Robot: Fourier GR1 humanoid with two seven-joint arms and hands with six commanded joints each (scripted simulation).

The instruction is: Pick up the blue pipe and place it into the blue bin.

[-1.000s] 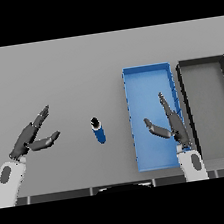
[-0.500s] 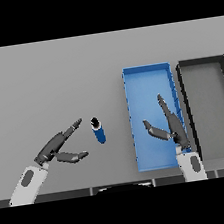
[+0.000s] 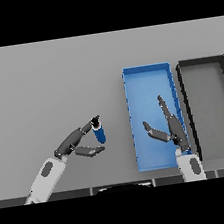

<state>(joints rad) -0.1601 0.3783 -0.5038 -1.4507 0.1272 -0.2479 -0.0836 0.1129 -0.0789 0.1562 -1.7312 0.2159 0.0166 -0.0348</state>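
Pipe: the blue pipe [image 3: 100,133] stood upright on the grey table [image 3: 40,88], a short cylinder with a dark upper end, left of the blue bin [image 3: 130,83] and apart from it.
Left hand: the left hand [image 3: 78,143] was on the left of the pipe, with straight fingers reaching right and far; their tips met the pipe's dark upper end, while the thumb lay just near of the pipe's lower end. The pipe sat in the gap between fingers and thumb, but the fingers were not curled round it.
Right hand: the right hand [image 3: 169,128] hovered over the near right part of the blue bin, its fingers straight and spread, pointing far, the thumb out to the left, holding nothing.
Blue bin: a long tray right of centre, running near to far.
Black bin: the black bin [image 3: 223,63] stood just beside the blue bin on its right.
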